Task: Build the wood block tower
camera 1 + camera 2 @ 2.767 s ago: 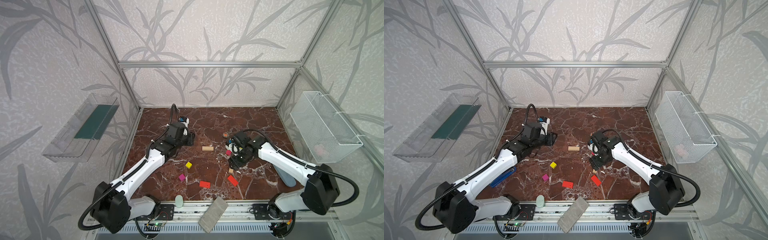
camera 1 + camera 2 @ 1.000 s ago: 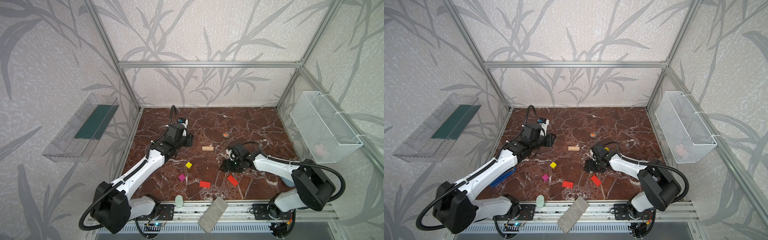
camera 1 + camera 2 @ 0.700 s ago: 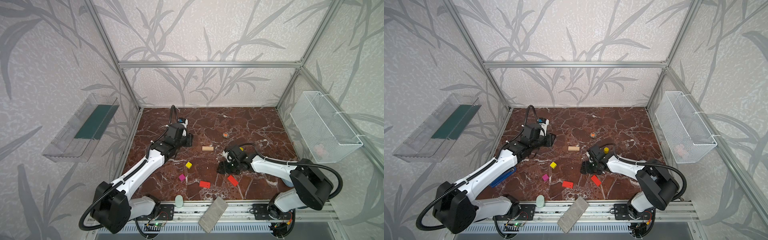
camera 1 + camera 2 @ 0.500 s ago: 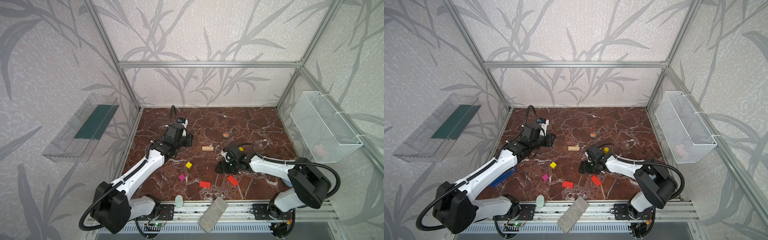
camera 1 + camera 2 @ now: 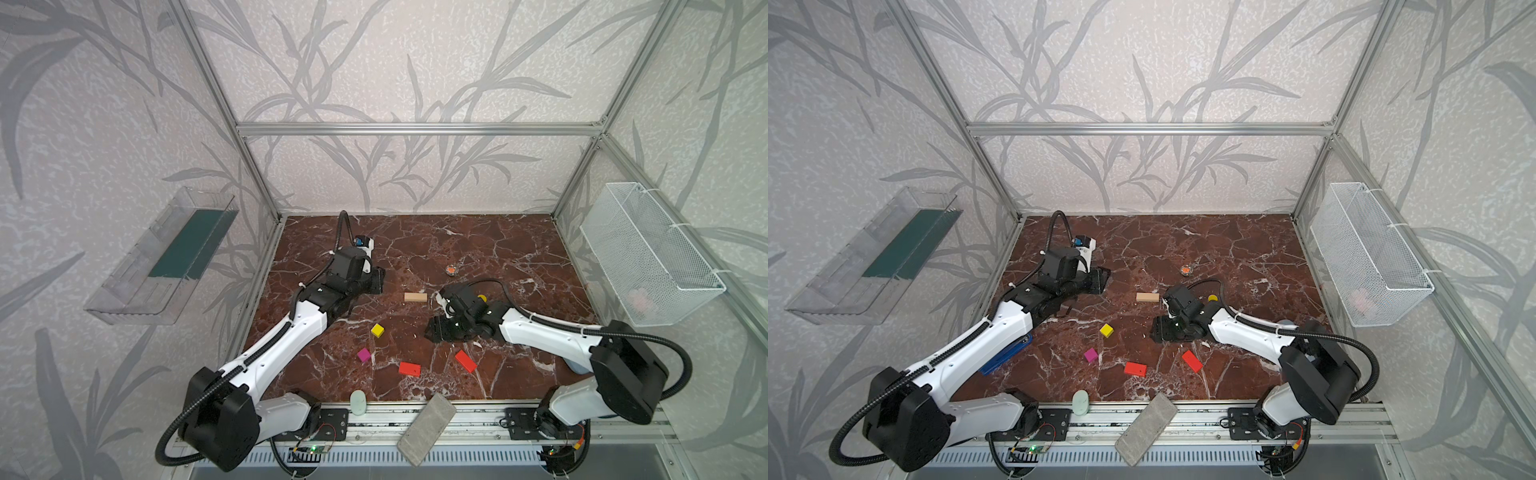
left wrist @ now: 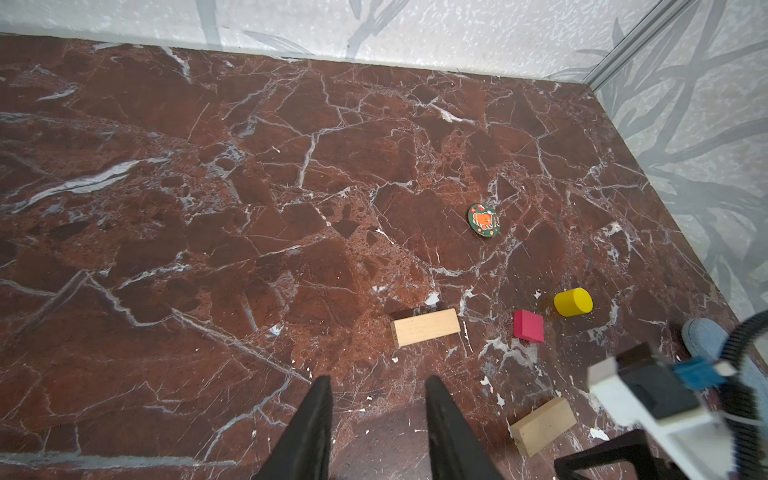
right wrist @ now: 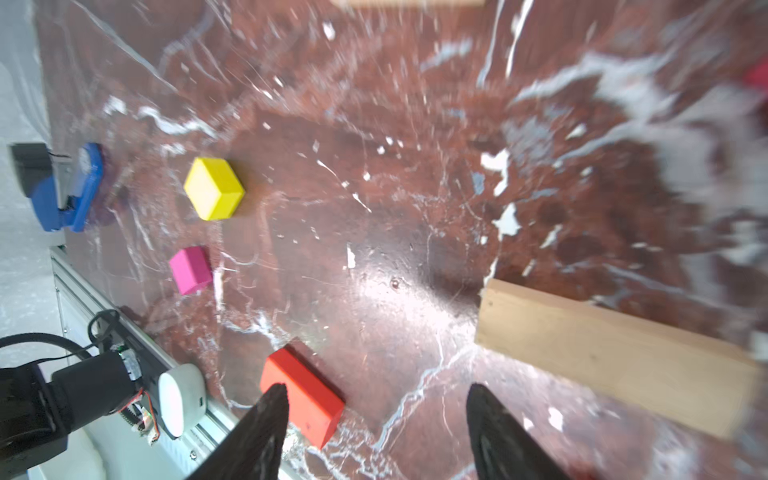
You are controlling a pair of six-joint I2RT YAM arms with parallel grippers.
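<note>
8 wood blocks (image 5: pixel 1106 330) lie loose on the tabletop (image 5: pixel 498 245) and 0 are stacked, so the tower is not yet begun.

Nearest, on the front rail, rests the grey stone brick (image 5: pixel 427 428), which is no part of the build. Beyond it lie 2 flat pieces, the left red rectangle (image 5: pixel 409 368) and the right red rectangle (image 5: pixel 465 360), then the near magenta cube (image 5: pixel 363 354) and the yellow cube (image 5: pixel 377 330).

At mid-depth, the right arm has come down within the last 3 seconds from a raised pose by the far-right blocks. It has swung left and now lies low over the middle, largely covering the near tan bar (image 7: pixel 615 365) in both top views. This reads as lining up on a base piece, with the grasp still to be made. The right hand (image 7: pixel 374 392) is spread wide and pinches nothing. The bar lies just beside 1 jaw, outside the gap, and whether the tips touch the tabletop cannot be told.

Farther back lie the far tan bar (image 5: pixel 415 296), the far magenta cube (image 6: pixel 528 326) and the yellow cylinder (image 5: pixel 482 297), which is on its side.

At far left, the left hand (image 6: pixel 378 380) has not moved. It is partly spread and empty above bare tabletop, and the far tan bar lies ahead of it.
</note>
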